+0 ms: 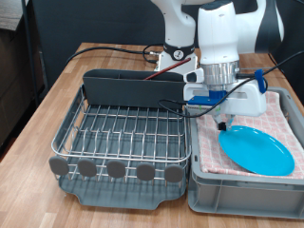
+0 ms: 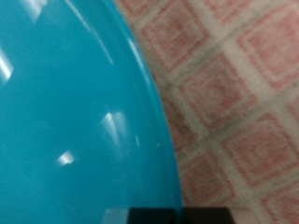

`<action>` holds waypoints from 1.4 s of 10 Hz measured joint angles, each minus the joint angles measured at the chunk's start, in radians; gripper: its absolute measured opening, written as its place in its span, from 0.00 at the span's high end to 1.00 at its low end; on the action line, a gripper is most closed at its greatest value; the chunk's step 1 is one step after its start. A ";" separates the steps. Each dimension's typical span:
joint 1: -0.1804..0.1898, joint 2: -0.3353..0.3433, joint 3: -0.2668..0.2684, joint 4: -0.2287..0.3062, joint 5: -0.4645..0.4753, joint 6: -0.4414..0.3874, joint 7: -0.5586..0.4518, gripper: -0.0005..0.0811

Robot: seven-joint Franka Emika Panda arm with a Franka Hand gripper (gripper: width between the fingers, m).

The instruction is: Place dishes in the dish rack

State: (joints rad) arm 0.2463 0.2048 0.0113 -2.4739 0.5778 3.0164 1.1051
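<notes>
The light-blue plate [image 1: 257, 150] is held by its rim in my gripper over the pink checked cloth in the grey bin at the exterior view's right. It fills most of the wrist view [image 2: 70, 112], seen very close. My gripper [image 1: 224, 121] is shut on the plate's far edge; its fingertips are hard to make out and show only as a dark strip at the bottom of the wrist view. The dish rack [image 1: 119, 138], a dark grey tray with a silver wire grid, tall cutlery box and round tabs, stands at the left with nothing on its grid. The mug is out of view; the wooden spoon's handle sticks up out of the cutlery box.
The grey bin [image 1: 242, 185] with the pink checked cloth [image 2: 243, 84] stands right beside the rack. Black cables [image 1: 123, 52] run over the wooden table behind the rack. The robot's base stands at the back.
</notes>
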 joint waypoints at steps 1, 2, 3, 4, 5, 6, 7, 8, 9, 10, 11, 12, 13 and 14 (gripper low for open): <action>0.028 -0.020 -0.047 -0.010 -0.080 -0.016 0.066 0.98; 0.057 -0.042 -0.098 -0.023 -0.177 -0.032 0.147 0.98; 0.081 -0.067 -0.142 -0.035 -0.278 -0.053 0.233 0.98; 0.096 -0.096 -0.179 -0.044 -0.386 -0.084 0.322 0.98; 0.100 -0.128 -0.202 -0.051 -0.482 -0.124 0.402 0.98; 0.100 -0.162 -0.216 -0.052 -0.566 -0.179 0.472 0.98; 0.097 -0.198 -0.224 -0.053 -0.634 -0.235 0.528 0.98; 0.091 -0.236 -0.227 -0.052 -0.697 -0.294 0.578 0.98; 0.082 -0.276 -0.227 -0.048 -0.760 -0.372 0.627 0.98; 0.073 -0.315 -0.224 -0.036 -0.837 -0.470 0.682 0.98; 0.064 -0.350 -0.219 -0.016 -0.910 -0.583 0.735 0.98; 0.058 -0.380 -0.212 0.008 -0.962 -0.688 0.765 0.98; 0.055 -0.404 -0.206 0.037 -0.998 -0.793 0.771 0.98; 0.055 -0.422 -0.203 0.071 -1.035 -0.892 0.771 0.98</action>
State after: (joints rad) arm 0.3010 -0.2171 -0.1912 -2.4028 -0.4573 2.1246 1.8757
